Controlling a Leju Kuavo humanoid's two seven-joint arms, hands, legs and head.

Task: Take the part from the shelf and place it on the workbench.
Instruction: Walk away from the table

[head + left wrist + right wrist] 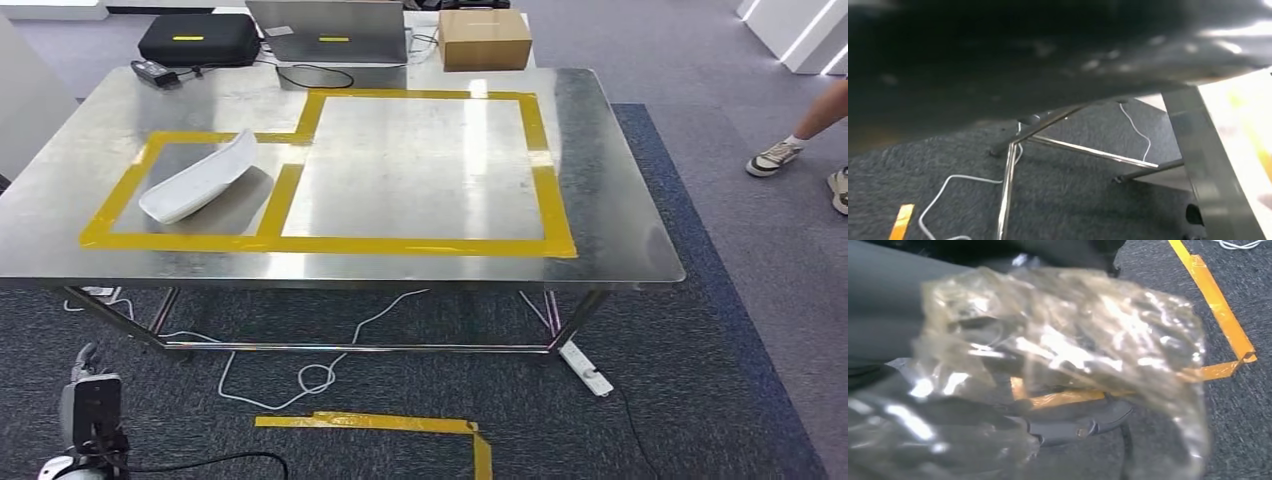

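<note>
The white curved part lies on the steel workbench, inside the smaller left box of the yellow tape frame. My left hand hangs low at the front left, below and in front of the table edge, holding nothing, fingers apart. In the right wrist view, crumpled clear plastic covers my right hand. Dark fingers show only dimly through it, and their grip is hidden.
At the table's far edge stand a black case, a grey laptop and a cardboard box. Cables, a power strip and yellow floor tape lie under and before the table. A person's feet stand at the right.
</note>
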